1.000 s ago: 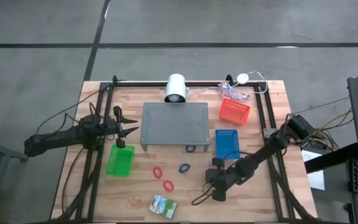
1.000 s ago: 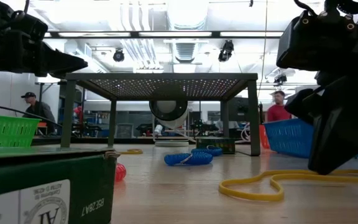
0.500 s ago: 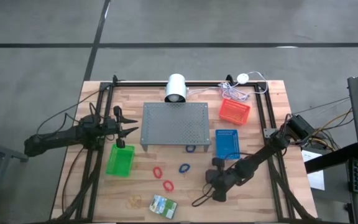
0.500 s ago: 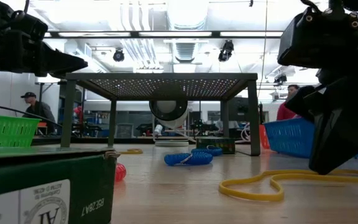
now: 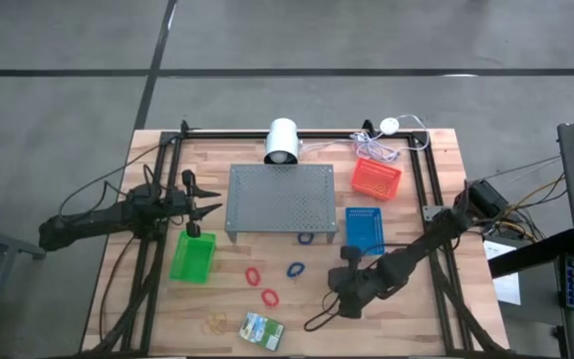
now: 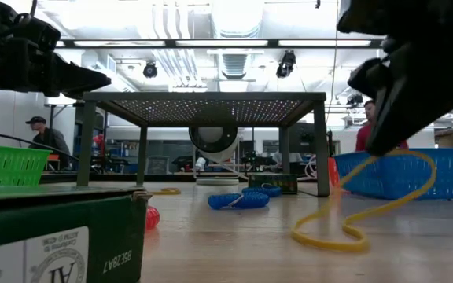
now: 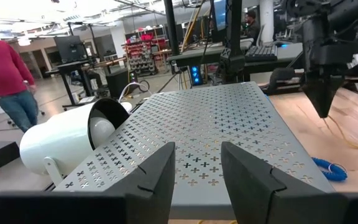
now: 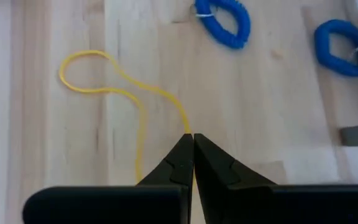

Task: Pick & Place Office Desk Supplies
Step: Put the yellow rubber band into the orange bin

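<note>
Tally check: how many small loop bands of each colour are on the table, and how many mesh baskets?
Red bands: 2
Blue bands: 2
Baskets: 3
Total: 7

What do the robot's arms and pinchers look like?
Both arms are dark and thin, with black cables along them. The left gripper has two pointed black fingers with notched edges. The right gripper has the same black fingers, tapering to sharp tips.
</note>
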Motion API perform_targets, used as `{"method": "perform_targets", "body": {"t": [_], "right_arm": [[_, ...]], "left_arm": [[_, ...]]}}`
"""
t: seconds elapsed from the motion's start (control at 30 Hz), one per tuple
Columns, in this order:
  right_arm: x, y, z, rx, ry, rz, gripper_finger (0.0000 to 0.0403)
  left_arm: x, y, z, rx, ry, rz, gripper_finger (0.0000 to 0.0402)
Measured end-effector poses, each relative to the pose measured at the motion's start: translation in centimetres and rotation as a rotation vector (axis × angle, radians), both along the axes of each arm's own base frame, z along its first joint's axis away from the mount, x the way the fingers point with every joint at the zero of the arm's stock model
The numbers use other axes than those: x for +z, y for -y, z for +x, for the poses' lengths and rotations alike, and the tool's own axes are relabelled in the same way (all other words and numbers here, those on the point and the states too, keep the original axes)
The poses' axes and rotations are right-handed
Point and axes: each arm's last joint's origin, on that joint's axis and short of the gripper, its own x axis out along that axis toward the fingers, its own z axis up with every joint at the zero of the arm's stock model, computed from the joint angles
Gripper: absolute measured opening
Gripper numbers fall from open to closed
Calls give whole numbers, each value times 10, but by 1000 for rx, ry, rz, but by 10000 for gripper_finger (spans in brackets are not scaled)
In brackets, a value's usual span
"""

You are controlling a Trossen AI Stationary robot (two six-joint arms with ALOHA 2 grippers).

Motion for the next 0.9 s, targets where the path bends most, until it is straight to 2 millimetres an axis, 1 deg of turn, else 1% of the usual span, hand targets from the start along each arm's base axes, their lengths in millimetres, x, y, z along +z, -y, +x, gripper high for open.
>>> {"method": "perform_targets", "body": {"t": [0.23,0.4,0.63,0.73,0.9], "right_arm": [[27,0,3,-28,39,-31,8],[49,3,1,-54,82,-70,8],[73,14,-12,-74,130,-106,8],[79,19,-18,-93,151,-136,8],[94,28,-30,-109,198,-128,8]], "left_arm": [[0,0,0,0,0,0,134],[0,0,0,0,0,0,134],[0,0,0,0,0,0,134],[0,0,0,0,0,0,134],[0,0,0,0,0,0,134]]}}
